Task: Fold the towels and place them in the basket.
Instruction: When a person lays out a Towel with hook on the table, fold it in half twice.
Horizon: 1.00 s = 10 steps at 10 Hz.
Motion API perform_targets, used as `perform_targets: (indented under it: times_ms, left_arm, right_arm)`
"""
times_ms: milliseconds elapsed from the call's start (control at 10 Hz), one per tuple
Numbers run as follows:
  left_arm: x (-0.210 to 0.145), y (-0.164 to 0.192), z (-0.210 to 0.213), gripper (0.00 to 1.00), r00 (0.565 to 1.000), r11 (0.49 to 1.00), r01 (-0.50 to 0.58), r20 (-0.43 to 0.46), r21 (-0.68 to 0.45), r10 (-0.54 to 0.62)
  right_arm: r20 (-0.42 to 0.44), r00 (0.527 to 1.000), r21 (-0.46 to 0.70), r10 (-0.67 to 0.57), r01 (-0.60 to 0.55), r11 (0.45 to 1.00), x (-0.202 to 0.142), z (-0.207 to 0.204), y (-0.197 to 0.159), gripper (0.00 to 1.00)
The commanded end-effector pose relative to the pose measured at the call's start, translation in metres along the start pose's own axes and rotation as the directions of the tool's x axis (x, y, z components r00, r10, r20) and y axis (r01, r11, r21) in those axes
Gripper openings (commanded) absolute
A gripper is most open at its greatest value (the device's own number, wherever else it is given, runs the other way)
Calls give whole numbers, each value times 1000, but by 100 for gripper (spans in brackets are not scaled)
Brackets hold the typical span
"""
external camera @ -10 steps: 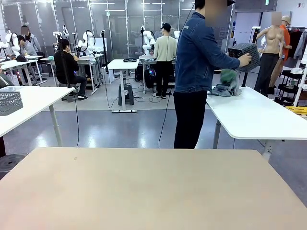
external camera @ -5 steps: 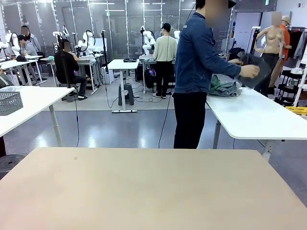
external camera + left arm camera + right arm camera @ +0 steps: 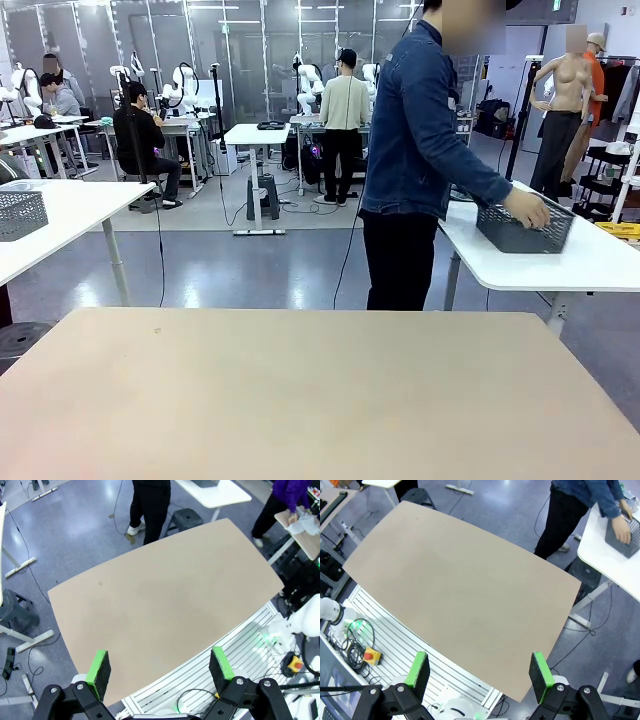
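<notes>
The dark charcoal mesh basket stands on a white side table at the right. A person in a denim jacket bends over it with a hand on its rim. In the right wrist view the basket and that hand sit at the top right corner. The towels are partly hidden. My left gripper hangs open high above the bare beige table. My right gripper is open too, high over the same table, nothing between its fingers.
A lighter grey mesh basket sits on a white table at the left. Dark stools stand on the floor beyond the beige table's far edge. White cable trays and an emergency stop button lie below the near edge.
The person brought the basket down from chest height onto the white side table, nearer the front. The towel pile seen beside it earlier has gone out of sight in the front view.
</notes>
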<state>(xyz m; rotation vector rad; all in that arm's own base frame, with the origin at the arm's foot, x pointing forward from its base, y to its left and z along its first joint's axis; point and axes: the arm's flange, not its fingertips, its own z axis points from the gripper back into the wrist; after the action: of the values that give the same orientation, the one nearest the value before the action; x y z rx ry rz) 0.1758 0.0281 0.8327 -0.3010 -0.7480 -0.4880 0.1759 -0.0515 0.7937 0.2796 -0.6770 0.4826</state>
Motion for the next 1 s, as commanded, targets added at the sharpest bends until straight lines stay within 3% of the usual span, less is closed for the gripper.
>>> perform_targets:
  times_ms: [0,900]
  left_arm:
    - [0,0,0,100,1000,1000,2,1,0,-2]
    - [0,0,0,100,1000,1000,2,1,0,-2]
  right_arm:
    - [1,1000,6,2,-2,1000,-1,0,0,100]
    - [1,1000,6,2,-2,1000,-1,0,0,100]
